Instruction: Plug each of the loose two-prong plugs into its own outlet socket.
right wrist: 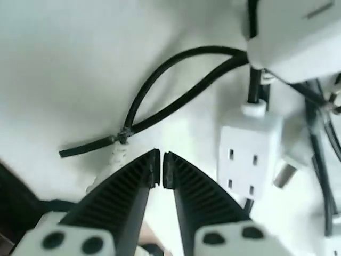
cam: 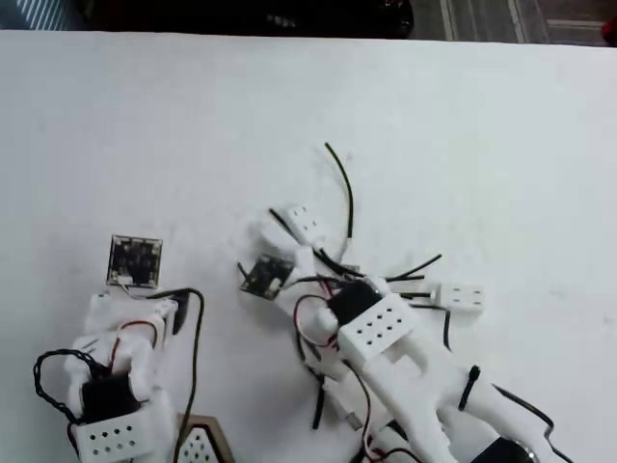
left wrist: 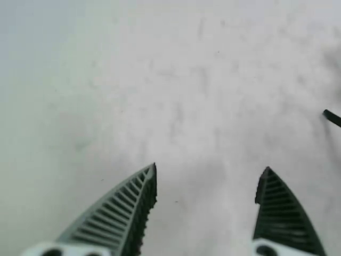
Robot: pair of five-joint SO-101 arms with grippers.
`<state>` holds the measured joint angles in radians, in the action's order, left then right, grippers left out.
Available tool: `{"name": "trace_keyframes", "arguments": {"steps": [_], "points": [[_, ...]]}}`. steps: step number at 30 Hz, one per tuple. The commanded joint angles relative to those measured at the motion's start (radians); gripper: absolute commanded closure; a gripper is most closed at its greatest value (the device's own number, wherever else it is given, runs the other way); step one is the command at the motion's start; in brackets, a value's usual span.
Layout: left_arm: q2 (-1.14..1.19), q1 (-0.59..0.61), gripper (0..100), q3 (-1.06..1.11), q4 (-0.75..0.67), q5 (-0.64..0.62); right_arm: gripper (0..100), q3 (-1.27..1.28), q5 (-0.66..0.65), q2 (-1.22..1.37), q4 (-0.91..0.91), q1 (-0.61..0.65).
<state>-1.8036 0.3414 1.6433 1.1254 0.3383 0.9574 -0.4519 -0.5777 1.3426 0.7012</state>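
My right gripper [right wrist: 161,160] hangs low over the table with its ribbed black fingers [right wrist: 128,197] pressed together and nothing visible between them. A small white plug [right wrist: 113,158] on a thin black cable [right wrist: 176,104] lies just beside and partly under one finger. A white outlet socket [right wrist: 248,160] with slotted holes sits close to the other finger; it is the block [cam: 304,224] at mid-table. A second socket [cam: 461,296] lies to the right of the right arm [cam: 386,333]. My left gripper [left wrist: 208,173] stands open over bare table at the lower left.
Loose black cables [cam: 342,193] curl around the sockets at mid-table. Another white block [right wrist: 295,37] and a metal-tipped piece [right wrist: 286,175] sit beside the near socket. A black cable end [left wrist: 331,117] pokes in near the left gripper. The white table [cam: 482,125] ends at the back.
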Motion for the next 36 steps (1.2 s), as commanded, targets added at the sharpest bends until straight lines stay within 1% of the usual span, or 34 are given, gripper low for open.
{"name": "trace_keyframes", "arguments": {"steps": [1,4,9,13,16,18,21,23,26,30,33,36], "points": [[-0.01,0.007,71,-0.02,-0.008,0.011,98.1,-0.091,-0.003,-0.007,0.088,-0.01],[-0.01,0.007,71,-0.02,-0.008,0.011,97.2,-0.08,0.002,-0.007,0.101,0.031],[-0.01,0.007,71,-0.02,-0.008,0.011,85.7,-0.068,0.084,-0.005,0.102,0.097],[-0.01,0.007,71,-0.02,-0.008,0.011,84.7,-0.057,0.094,0.002,0.079,0.196],[-0.01,0.007,71,0.0,-0.034,0.011,84.3,-0.017,0.121,0.002,0.03,0.229],[-0.01,0.007,71,0.015,-0.063,0.011,80.4,0.02,0.163,0.002,-0.015,0.232],[-0.01,0.007,71,0.018,-0.069,0.011,70.3,0.052,0.192,0.002,-0.045,0.242],[-0.01,0.007,71,0.02,-0.069,0.011,67.2,0.052,0.203,0.002,-0.045,0.243],[-0.01,0.007,71,0.02,-0.069,0.011,69.2,0.055,0.199,0.002,-0.047,0.243],[-0.01,0.007,71,0.02,-0.069,0.011,75.5,0.091,0.203,0.021,-0.105,0.294],[-0.01,0.007,71,0.021,-0.069,0.011,80.1,0.114,0.206,0.096,-0.186,0.321],[-0.01,0.007,71,0.021,-0.069,0.011,81.8,0.11,0.206,0.209,-0.242,0.318]]}}
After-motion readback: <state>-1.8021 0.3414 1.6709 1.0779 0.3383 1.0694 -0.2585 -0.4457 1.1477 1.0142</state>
